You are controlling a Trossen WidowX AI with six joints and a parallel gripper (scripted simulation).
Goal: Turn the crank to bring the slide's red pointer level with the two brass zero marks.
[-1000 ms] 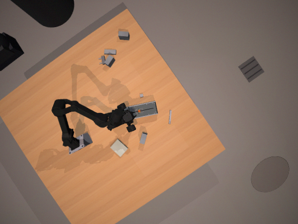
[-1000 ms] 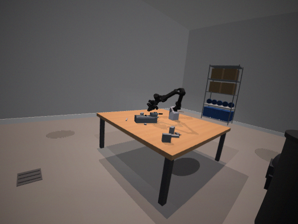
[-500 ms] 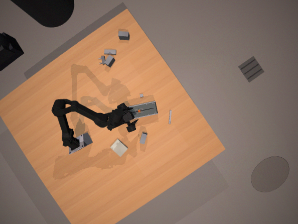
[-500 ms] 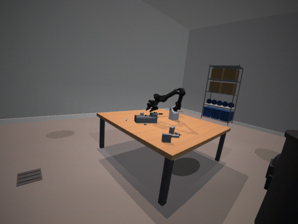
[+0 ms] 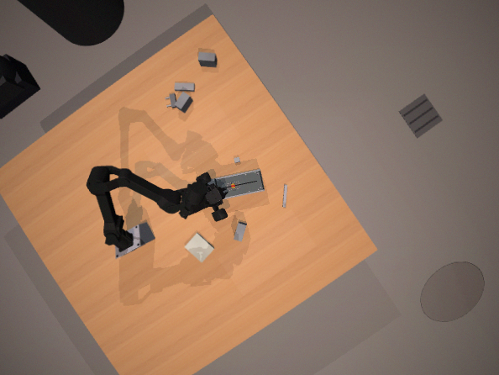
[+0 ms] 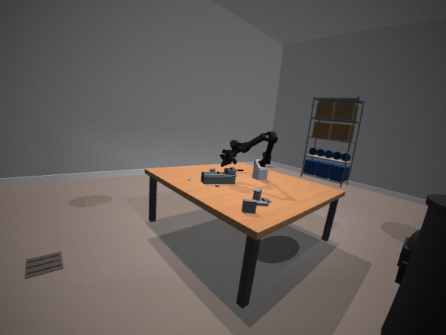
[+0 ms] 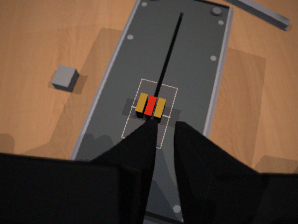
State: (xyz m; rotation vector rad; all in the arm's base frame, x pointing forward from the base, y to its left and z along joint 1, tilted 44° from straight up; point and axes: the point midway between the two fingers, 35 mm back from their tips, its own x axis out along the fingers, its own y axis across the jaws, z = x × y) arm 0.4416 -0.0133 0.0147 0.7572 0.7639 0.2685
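Observation:
The grey slide machine (image 5: pixel 252 182) (image 6: pixel 218 179) (image 7: pixel 200 65) lies on the table, with a black slot along its top. In the wrist view the red pointer (image 7: pixel 150 106) sits between the left brass mark (image 7: pixel 142 102) and the right brass mark (image 7: pixel 160 107); the three look about level, inside a thin white outline. My gripper (image 6: pixel 224 164) (image 7: pixel 165 129) is nearly closed, with nothing seen between the fingertips. It hangs above the machine, clear of it. A dark crank handle (image 6: pixel 240 170) sticks out at the machine's arm-side end; the arm hides it in the overhead view.
A small grey cube (image 5: pixel 237 160) (image 7: pixel 65 77) lies beside the machine, a thin grey bar (image 5: pixel 285 196) past its far end. A grey block (image 5: pixel 240 231) and a pale square block (image 5: pixel 199 247) lie on its other side. Several grey parts stand farther off, near a table edge.

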